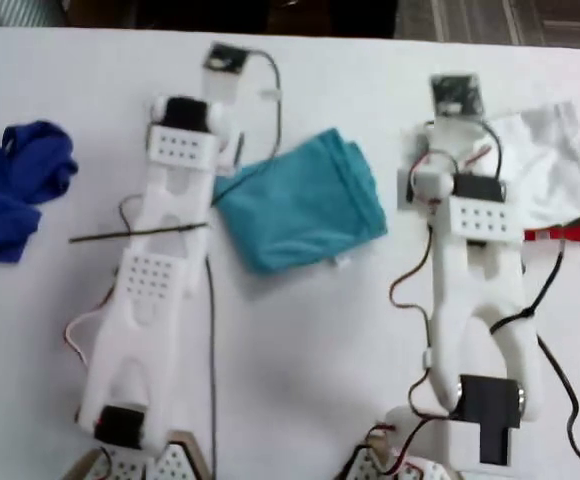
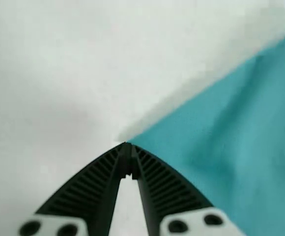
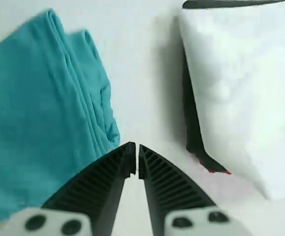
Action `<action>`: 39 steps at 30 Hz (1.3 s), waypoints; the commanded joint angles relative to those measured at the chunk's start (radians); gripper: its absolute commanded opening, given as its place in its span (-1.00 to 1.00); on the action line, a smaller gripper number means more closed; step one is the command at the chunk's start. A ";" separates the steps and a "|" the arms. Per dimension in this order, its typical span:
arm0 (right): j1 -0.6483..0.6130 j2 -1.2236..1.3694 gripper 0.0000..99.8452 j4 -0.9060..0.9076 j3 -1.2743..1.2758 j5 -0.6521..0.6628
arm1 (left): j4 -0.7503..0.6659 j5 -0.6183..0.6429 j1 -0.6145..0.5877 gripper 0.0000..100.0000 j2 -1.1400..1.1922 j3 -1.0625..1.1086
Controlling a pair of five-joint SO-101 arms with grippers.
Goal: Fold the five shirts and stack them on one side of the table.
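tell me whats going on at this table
Two robot arms are partway through folding shirts. A folded teal shirt lies between them. The left gripper is shut with its tip at that shirt's corner and does not appear to hold it. The right gripper, also shut, is over the bare table between the teal shirt and a white shirt that lies on top of a red garment. A blue shirt lies crumpled at the other side, not yet folded.

White perforated arm shells (image 1: 155,270), black servos (image 1: 490,405), red-black cables (image 1: 211,350), ribbed black end effector fingers (image 2: 157,182)
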 commanded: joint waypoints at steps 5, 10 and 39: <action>-0.130 0.300 -0.96 0.194 -0.476 -0.074 | 0.023 -0.003 -0.129 -0.95 -0.301 0.042; -0.243 0.513 -0.96 0.268 -0.783 -0.072 | 0.020 -0.003 -0.264 -0.95 -0.523 0.404; -0.182 1.119 -0.92 0.745 -1.697 0.060 | -0.453 0.002 -0.331 -0.95 -1.111 1.773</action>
